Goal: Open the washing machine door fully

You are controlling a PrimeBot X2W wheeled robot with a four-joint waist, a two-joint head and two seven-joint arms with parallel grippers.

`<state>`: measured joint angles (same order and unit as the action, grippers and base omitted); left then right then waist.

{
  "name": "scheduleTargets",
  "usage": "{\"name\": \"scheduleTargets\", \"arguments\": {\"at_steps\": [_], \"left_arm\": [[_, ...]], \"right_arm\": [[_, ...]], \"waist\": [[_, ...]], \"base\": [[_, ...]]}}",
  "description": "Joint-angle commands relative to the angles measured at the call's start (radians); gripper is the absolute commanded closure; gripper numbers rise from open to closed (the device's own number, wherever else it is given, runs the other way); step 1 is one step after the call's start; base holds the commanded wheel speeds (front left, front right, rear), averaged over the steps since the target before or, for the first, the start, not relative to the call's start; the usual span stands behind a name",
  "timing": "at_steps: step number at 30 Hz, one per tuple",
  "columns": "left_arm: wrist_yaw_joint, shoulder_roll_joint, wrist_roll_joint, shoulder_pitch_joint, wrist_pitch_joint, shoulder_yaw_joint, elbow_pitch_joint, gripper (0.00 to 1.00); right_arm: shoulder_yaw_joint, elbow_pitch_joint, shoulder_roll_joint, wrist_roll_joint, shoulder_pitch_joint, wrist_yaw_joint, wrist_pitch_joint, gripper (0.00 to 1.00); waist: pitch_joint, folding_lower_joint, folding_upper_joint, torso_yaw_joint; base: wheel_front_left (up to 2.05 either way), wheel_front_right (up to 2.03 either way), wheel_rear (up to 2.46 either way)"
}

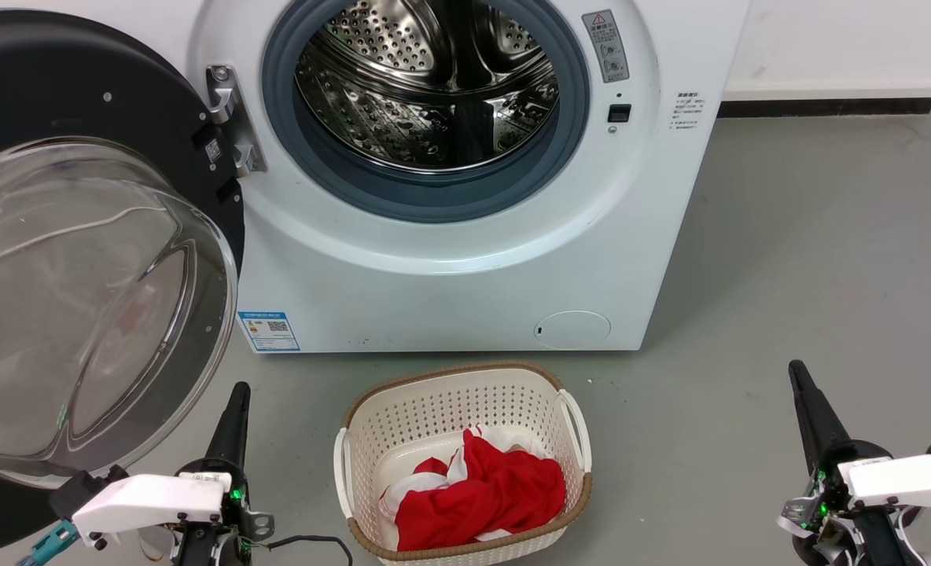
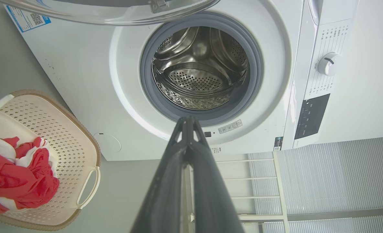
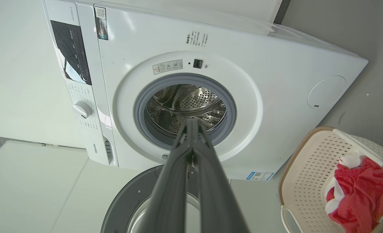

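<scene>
Black washing machine door (image 1: 80, 79) stands wide, opening looks done; my left gripper (image 1: 237, 397) and right gripper (image 1: 799, 376) sit pinched empty, next maybe one nudge.

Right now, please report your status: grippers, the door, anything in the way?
Left gripper shut, empty. Right gripper shut, empty. Washing machine door wide open, out to the left. Laundry basket between the grippers, touching neither.
</scene>
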<state>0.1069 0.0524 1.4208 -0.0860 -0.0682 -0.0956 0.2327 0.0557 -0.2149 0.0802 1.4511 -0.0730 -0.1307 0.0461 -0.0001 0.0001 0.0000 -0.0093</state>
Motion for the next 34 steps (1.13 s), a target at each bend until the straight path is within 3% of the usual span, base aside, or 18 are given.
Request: {"name": "scheduleTargets", "arguments": {"at_steps": [1, 25, 34], "left_arm": [[0.008, 0.0, 0.022, -0.017, -0.006, -0.003, 0.001, 1.0], [0.027, -0.003, 0.196, -0.028, -0.05, -0.022, 0.015, 1.0], [0.027, -0.003, 0.192, -0.027, -0.05, -0.021, 0.014, 1.0]], "right_arm": [[0.004, -0.002, 0.001, 0.024, -0.018, 0.0, 0.006, 1.0], [0.023, -0.031, -0.005, 0.197, -0.039, 0.0, 0.043, 1.0], [0.027, -0.03, -0.008, 0.189, -0.039, 0.0, 0.043, 1.0]], "waist": [[0.0, -0.0001, 0.0, 0.001], [0.003, -0.0001, 0.0, 0.009], [0.003, -0.0001, 0.0, 0.009]], "base": [[0.0, 0.0, 0.0], [0.0, 0.0, 0.0], [0.0, 0.0, 0.0]]}}
